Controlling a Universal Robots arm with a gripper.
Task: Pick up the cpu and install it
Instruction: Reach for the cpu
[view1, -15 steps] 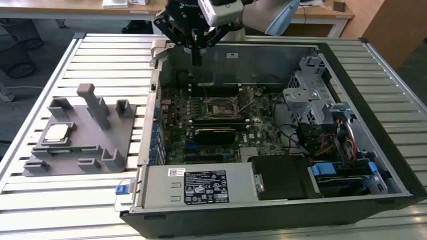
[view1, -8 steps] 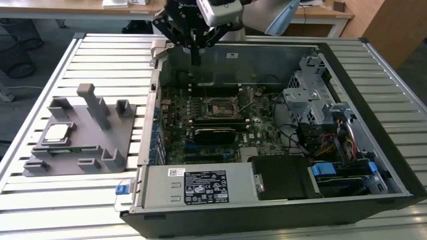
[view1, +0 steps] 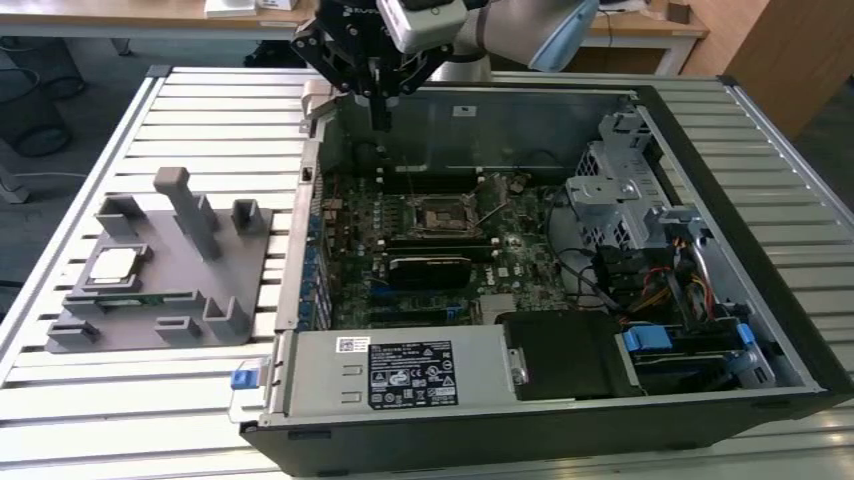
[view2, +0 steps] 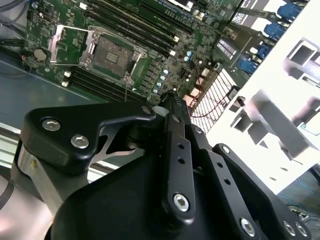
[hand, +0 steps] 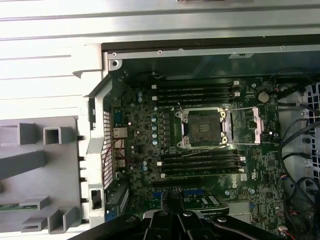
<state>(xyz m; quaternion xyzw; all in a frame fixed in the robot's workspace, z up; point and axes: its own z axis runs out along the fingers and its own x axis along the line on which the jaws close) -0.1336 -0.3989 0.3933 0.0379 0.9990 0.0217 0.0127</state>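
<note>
Presently the gripper (view1: 383, 122) hangs with its fingers pressed together, holding nothing, above the board inside the open computer case (view1: 534, 440), between the socket and the case's nine o'clock side. Open air lies between it and the socket frame (view1: 437, 213) on the board below, whose load plate is swung aside in the first wrist view. The cpu (view1: 112, 264) lies flat on the grey tray (view1: 80, 335), at nine o'clock from the case and well apart from the gripper. It is square with a pale silvery top, and the tray's tall post (view1: 187, 205) rises at its one o'clock
</note>
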